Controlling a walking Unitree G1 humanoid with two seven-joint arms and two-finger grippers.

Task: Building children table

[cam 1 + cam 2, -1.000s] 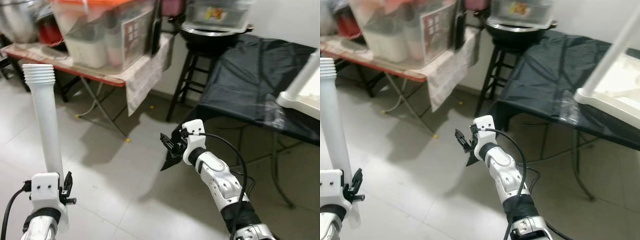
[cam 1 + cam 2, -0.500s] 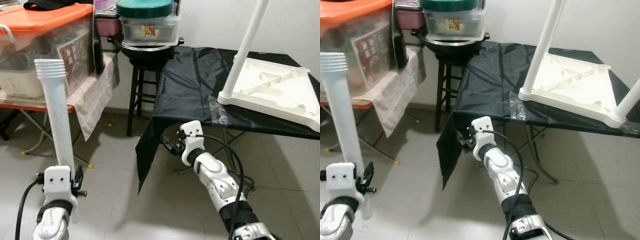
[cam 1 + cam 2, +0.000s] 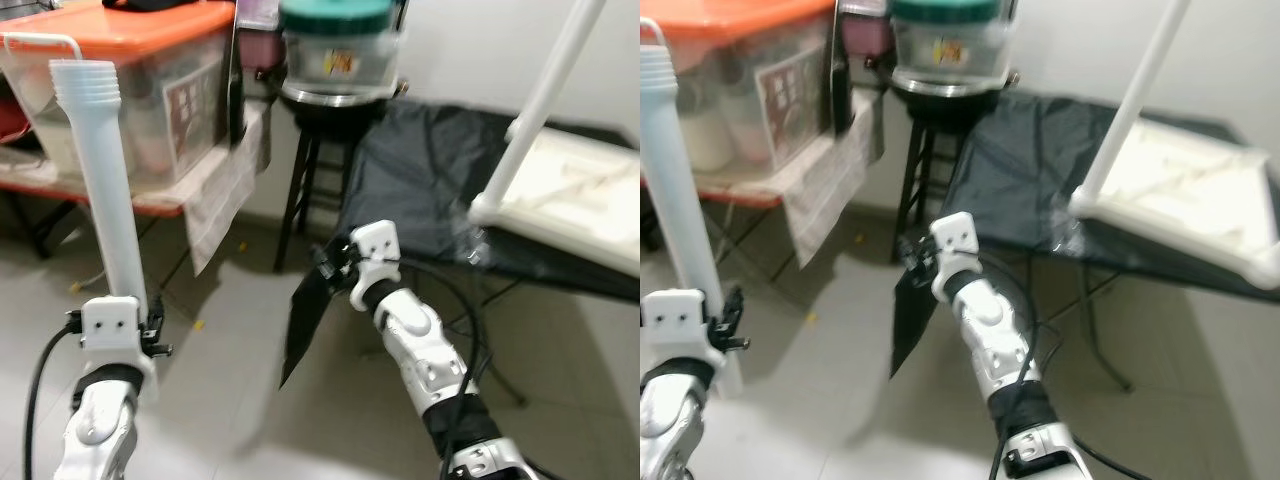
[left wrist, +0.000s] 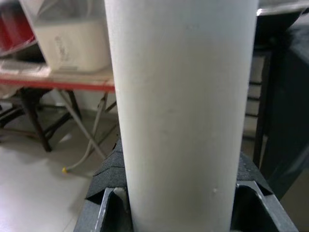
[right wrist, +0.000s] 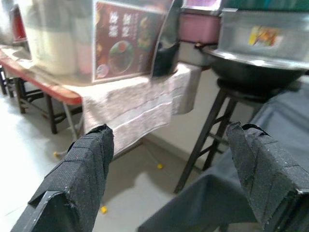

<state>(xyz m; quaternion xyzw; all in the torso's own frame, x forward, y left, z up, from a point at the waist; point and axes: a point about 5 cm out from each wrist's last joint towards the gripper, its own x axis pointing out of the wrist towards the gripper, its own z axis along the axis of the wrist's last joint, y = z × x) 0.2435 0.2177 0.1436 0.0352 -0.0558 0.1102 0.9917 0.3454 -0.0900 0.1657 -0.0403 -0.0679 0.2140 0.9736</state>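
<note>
My left gripper (image 3: 125, 330) is shut on a white plastic table leg (image 3: 105, 190), held upright with its ribbed end on top; the leg (image 4: 181, 111) sits between the black fingers (image 4: 108, 179) in the left wrist view. The white children's table top (image 3: 580, 200) lies upside down on a table draped in black cloth (image 3: 420, 160), with one leg (image 3: 550, 80) standing up from its corner. My right gripper (image 3: 328, 262) is raised in front of me, open and empty, short of the black cloth; its fingers (image 5: 82, 164) stand wide apart.
At the left stands a folding table (image 3: 170, 200) with an orange-lidded clear bin (image 3: 150, 70). A black stool (image 3: 310, 170) carries a pan and a green-lidded container (image 3: 340, 50). Grey tiled floor (image 3: 230, 400) lies open ahead.
The whole view has swung back to the left and blurred, so the camera has moved. The left gripper still holds the leg upright; the right gripper stays raised and open.
</note>
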